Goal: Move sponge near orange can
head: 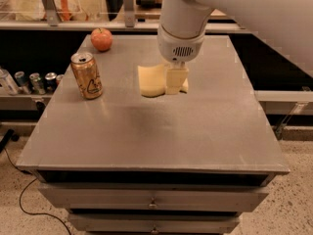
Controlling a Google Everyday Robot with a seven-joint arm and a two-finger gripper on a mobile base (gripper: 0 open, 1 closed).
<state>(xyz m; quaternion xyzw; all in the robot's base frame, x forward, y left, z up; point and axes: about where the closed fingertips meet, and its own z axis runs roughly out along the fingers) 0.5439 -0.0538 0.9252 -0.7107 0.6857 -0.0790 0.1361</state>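
The pale yellow sponge (151, 80) hangs in my gripper (175, 81), held above the middle of the grey table (195, 131); its shadow falls on the tabletop below and to the left. My gripper's pale fingers are shut on the sponge's right side. The orange can (86, 75) stands upright near the table's left edge, about a can's height to the left of the sponge. My white arm comes in from the upper right.
A red-orange apple (101, 39) sits at the table's back left corner. Several small silver cans (30, 82) stand on a lower shelf left of the table. Drawers are under the tabletop. A rail and shelf run along the back.
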